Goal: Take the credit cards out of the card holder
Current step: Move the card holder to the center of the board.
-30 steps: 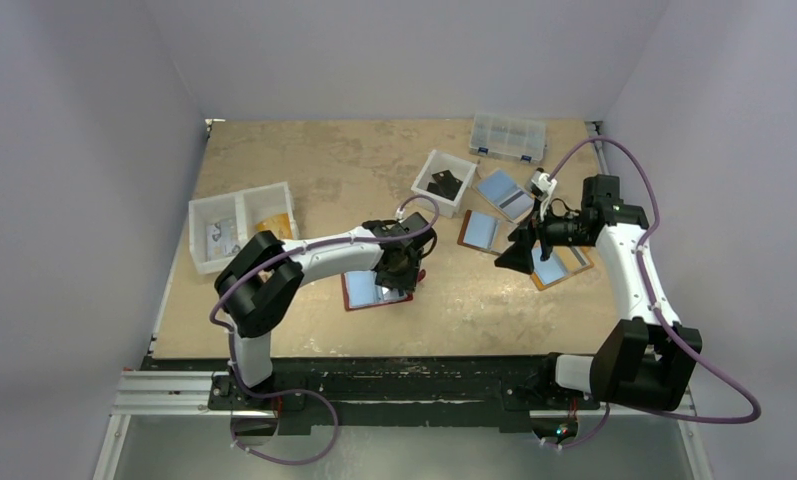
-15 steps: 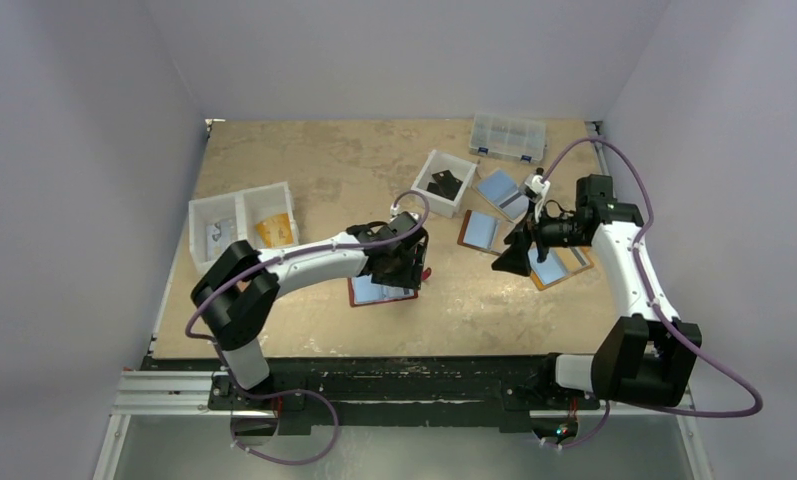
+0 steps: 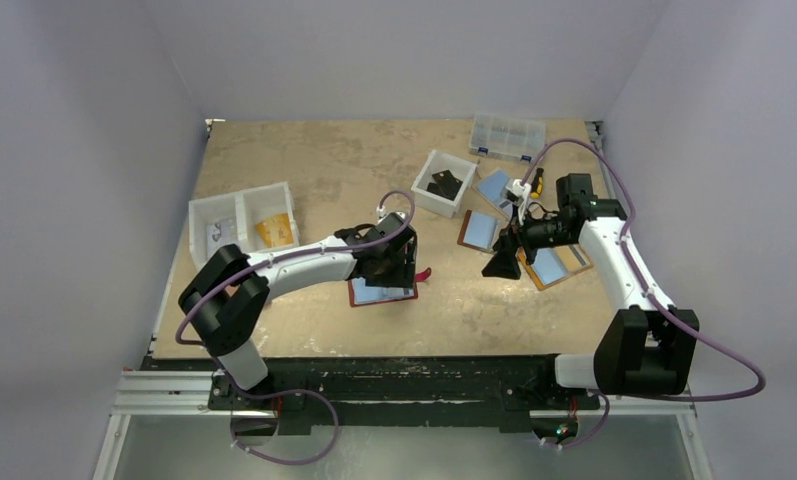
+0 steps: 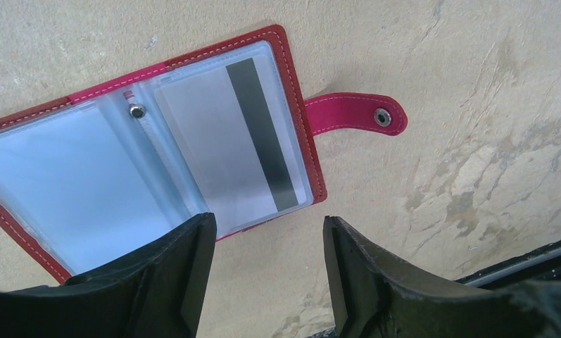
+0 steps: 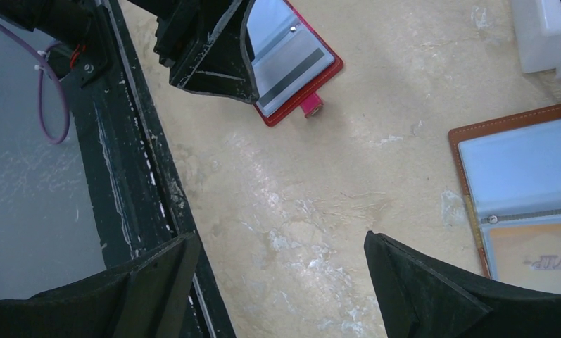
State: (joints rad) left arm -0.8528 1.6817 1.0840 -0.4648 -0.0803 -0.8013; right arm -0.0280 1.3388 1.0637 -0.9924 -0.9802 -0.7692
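Observation:
The dark red card holder point(image 4: 295, 134) lies open on the table, its strap tab point(image 4: 355, 113) sticking out to the right. A pale grey-white credit card point(image 4: 214, 151) with a dark stripe sits in its right clear sleeve. A light blue card point(image 4: 73, 183) sits in the left sleeve. My left gripper point(image 4: 267, 229) is open and empty just above the holder's near edge. From above the holder point(image 3: 382, 293) lies partly under the left gripper point(image 3: 396, 268). My right gripper point(image 3: 501, 263) is open and empty over bare table to the right. The holder also shows in the right wrist view point(image 5: 295, 60).
A white two-part bin point(image 3: 242, 222) stands at the left. A small white bin point(image 3: 444, 182) and a clear compartment box point(image 3: 508, 136) stand at the back. Two brown fold-out holders point(image 3: 481, 230) point(image 3: 559, 265) lie under and beside my right arm.
My right gripper has moved left towards the table's middle. My left arm has stretched out, its gripper staying over the holder, which shifted slightly right.

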